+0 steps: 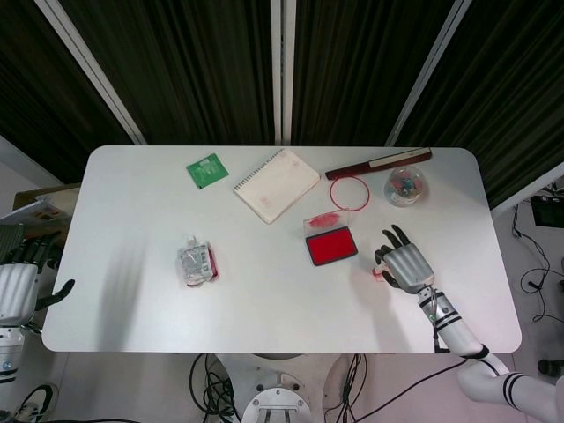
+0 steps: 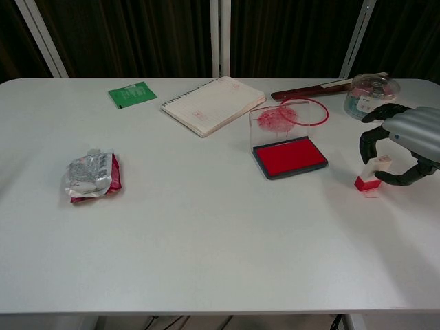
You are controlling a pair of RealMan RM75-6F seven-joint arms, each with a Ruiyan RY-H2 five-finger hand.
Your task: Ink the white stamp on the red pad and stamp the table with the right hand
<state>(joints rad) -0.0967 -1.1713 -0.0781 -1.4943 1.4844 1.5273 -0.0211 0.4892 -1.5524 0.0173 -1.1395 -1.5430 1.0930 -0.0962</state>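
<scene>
White surface (image 2: 206, 234) under everything. Right of centre, red pad (image 2: 289, 157) lying open, clear lid (image 2: 278, 121) standing upright at its far edge, smeared with red ink. Just right of the pad, white stamp (image 2: 370, 174) with a red base, standing slightly tilted on the surface. Right robot hand (image 2: 402, 141) curled over and around the stamp, dark fingers (image 2: 368, 139) arched on its left side and thumb low on its near right; cannot tell whether touching or gripping it. Seen from the head view, the same robot hand (image 1: 405, 263) covering most of the stamp (image 1: 377, 274), only a red bit showing at its left.

Left robot hand (image 1: 19, 291) off the left edge of the surface, raised above table height, fingers loosely spread, holding nothing.

Further back: red ring (image 2: 284, 102), dark red case (image 2: 313, 88), clear round container (image 2: 369, 91), spiral notebook (image 2: 213, 104), green packet (image 2: 132, 94). Near left, crumpled foil wrapper (image 2: 90, 174).
</scene>
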